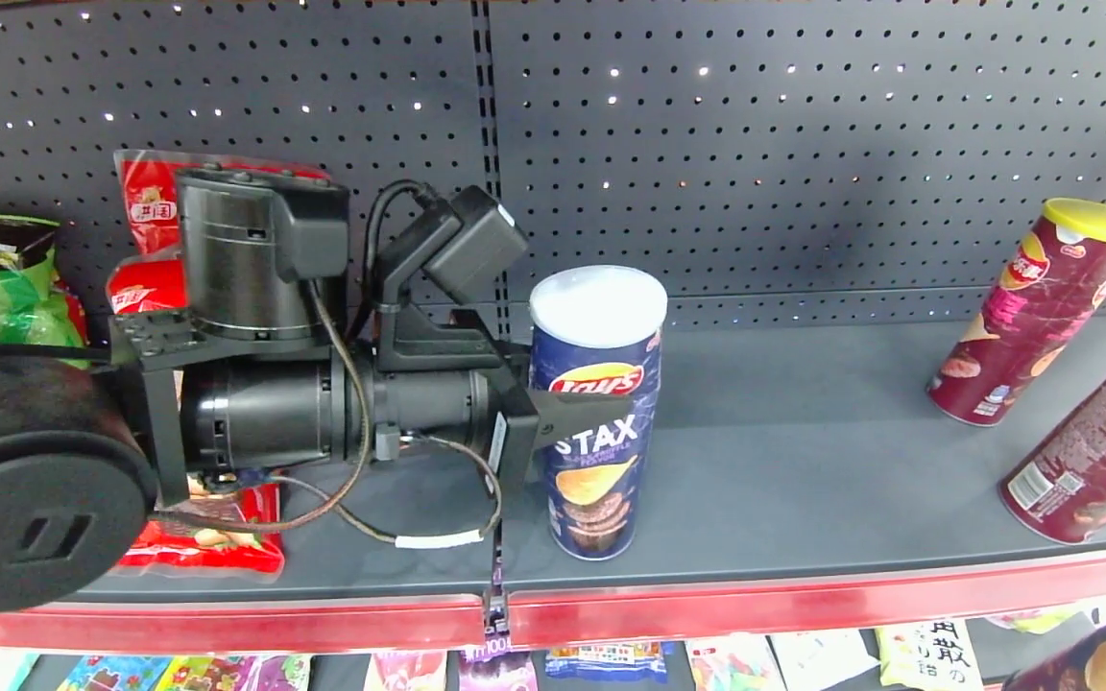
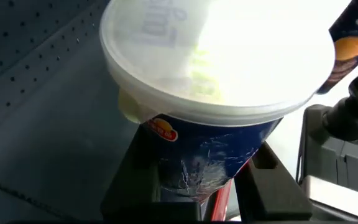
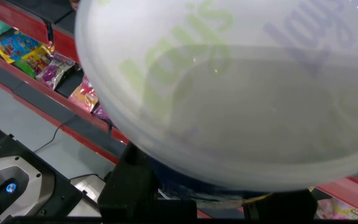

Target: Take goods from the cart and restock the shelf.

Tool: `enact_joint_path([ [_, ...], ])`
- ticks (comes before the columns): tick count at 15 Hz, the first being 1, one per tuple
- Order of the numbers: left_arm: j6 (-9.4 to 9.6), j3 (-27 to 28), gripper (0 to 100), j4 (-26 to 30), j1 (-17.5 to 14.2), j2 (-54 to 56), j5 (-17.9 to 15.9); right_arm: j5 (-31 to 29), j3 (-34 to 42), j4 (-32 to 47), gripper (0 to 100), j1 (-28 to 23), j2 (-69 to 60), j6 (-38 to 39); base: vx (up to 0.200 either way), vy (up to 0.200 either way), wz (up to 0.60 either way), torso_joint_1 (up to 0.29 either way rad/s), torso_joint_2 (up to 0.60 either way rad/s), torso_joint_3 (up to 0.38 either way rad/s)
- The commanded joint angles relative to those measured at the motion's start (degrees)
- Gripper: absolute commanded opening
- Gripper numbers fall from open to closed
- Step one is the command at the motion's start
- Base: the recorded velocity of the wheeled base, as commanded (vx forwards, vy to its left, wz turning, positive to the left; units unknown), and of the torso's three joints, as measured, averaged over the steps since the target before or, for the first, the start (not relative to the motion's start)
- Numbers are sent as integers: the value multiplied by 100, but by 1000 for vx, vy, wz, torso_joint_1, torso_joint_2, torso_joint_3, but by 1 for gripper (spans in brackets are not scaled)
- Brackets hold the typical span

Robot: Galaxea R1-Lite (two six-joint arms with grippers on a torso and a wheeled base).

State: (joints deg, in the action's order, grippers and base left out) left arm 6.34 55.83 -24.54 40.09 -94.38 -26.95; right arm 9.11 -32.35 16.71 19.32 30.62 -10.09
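Along grey pegboard shelf [image 1: 803,461], standing upright mid-board: blue chip can [image 1: 596,384], white lid hiding contents. Closing on its sides: left gripper [image 1: 591,415]. Clamping second lidded can [image 3: 229,93]: right gripper [image 3: 194,196], fingers mostly hiding beneath lid. Sitting far right: maroon cans [image 1: 1033,307], nearer one being cut off.

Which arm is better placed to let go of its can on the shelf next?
Left. The left pincer grips the blue can already upright on the grey shelf, so it likely only needs releasing. The right pincer holds a second can with floor and lower racks behind it.
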Motion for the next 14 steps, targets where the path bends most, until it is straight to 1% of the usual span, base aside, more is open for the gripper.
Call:
enact_joint_path([
  [1, 8, -64, 0, -25, 25, -63, 6, 3, 1, 7, 0, 1, -4, -1, 0, 0, 0, 0, 0, 0],
  [4, 25, -143, 0, -33, 60, -10, 23, 3, 1, 7, 0, 1, 14, -1, 0, 0, 0, 0, 0, 0],
  [6, 25, -204, 0, -33, 95, 7, 129, 3, 1, 7, 0, 1, 14, -1, 0, 0, 0, 0, 0, 0],
  [8, 25, -266, 0, -33, 121, 25, 147, -5, 1, 7, 0, 1, 14, -1, 0, 0, 0, 0, 0, 0],
  [10, 16, -301, 0, -33, 218, 86, 217, -5, 1, 7, 0, 1, 14, -1, 0, 0, 0, 0, 0, 0],
  [14, 25, -319, 0, -33, 218, 104, 234, -5, 1, 7, 0, 1, 14, -1, 0, 0, 0, 0, 0, 0],
])
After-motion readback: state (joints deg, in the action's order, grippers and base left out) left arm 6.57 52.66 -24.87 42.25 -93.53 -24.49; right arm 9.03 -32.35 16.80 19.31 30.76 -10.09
